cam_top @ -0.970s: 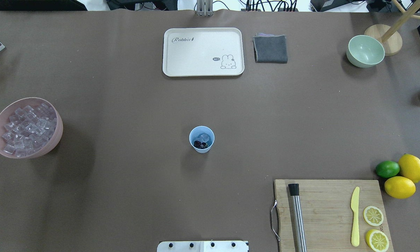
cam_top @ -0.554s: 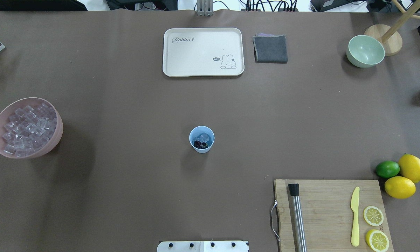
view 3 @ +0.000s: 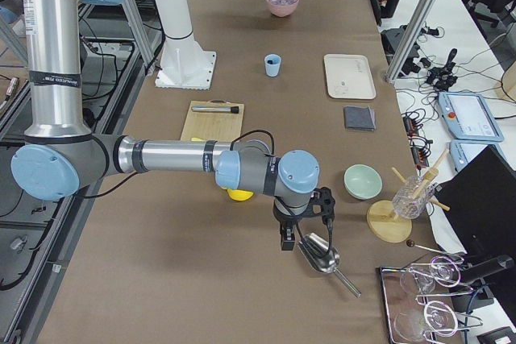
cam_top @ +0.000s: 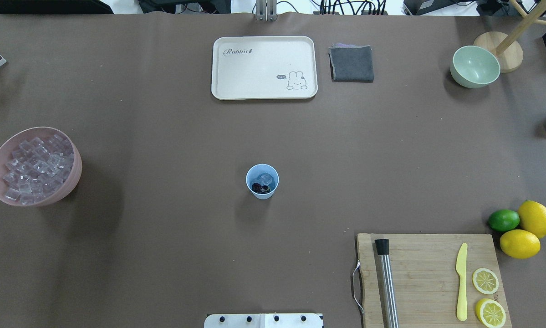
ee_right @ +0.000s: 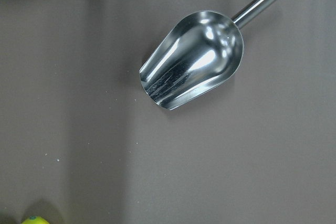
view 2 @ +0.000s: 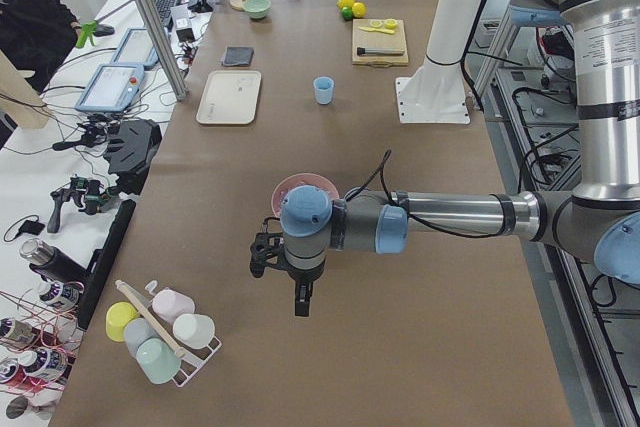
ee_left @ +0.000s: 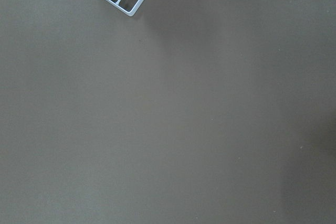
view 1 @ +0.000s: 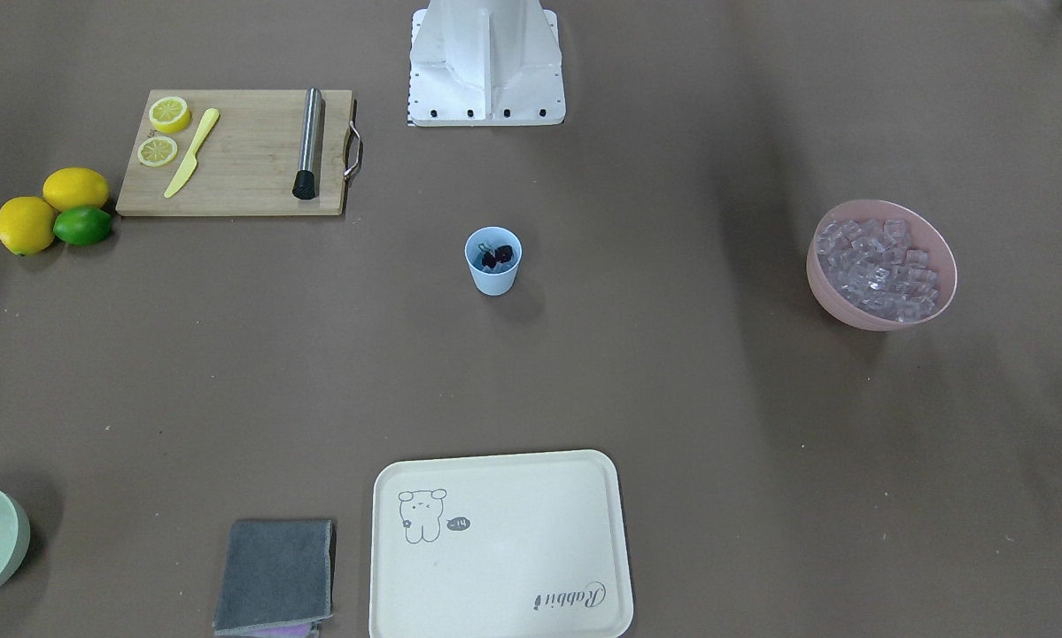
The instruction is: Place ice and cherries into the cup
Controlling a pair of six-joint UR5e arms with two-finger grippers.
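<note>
While arms stretch level, left end effector (view 2: 298, 299) and right end effector (view 3: 308, 234) are empty; whether their grips are open or closed cannot be told.

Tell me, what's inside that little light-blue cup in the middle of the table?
The small light-blue plastic cup holds a dark maroon clump of cherries beside clear, glassy ice. Anything beneath them is covered, so the number of cubes cannot be told.

Overhead view: no change discernible across the interval
The cup (cam_top: 262, 196), cherries (cam_top: 257, 187) and ice (cam_top: 266, 178) show no displacement
</note>
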